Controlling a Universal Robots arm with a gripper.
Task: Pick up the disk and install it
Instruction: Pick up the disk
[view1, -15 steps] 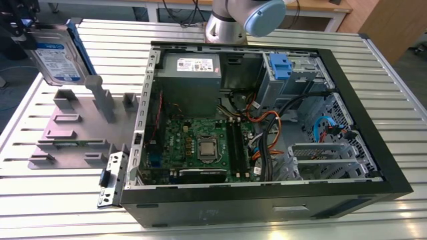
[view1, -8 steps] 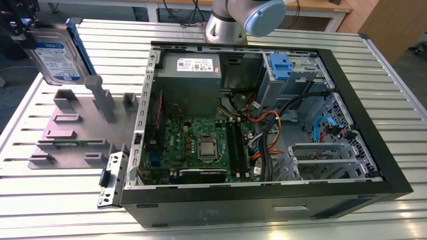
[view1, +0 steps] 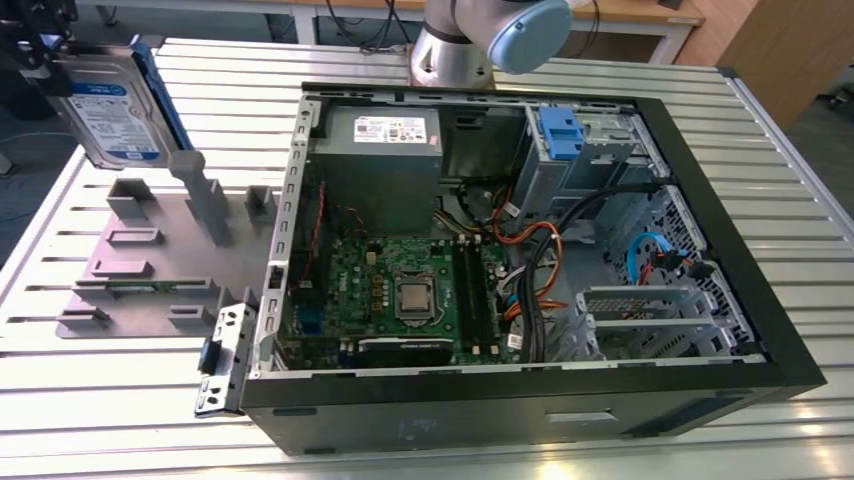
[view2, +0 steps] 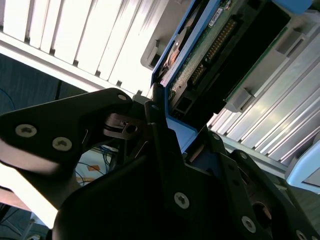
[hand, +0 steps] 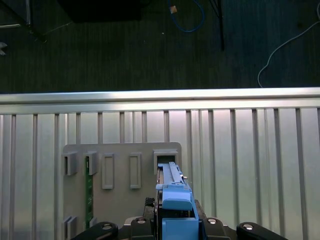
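The disk (view1: 118, 108) hangs upright over the slatted table at the exterior view's far left, label side showing and blue rails round its edges. It is lifted clear of the grey holder plate (view1: 147, 265) below it. My gripper (view1: 46, 62) is shut on the disk's upper end. In the first wrist view the disk (hand: 174, 202) appears edge-on between my fingers (hand: 105, 229), straight above an upright slot (hand: 165, 156) of the plate. The second wrist view shows the disk's (view2: 215, 55) green circuit board and blue rail running out from my gripper (view2: 167, 122).
An open computer case (view1: 747, 290) lies at the exterior view's right, with motherboard, cables, a grey power supply (view1: 380, 140) and a drive bay holding a blue clip (view1: 558, 130). The arm's base (view1: 461, 40) stands behind it. A green card (hand: 89, 192) sits in one plate slot.
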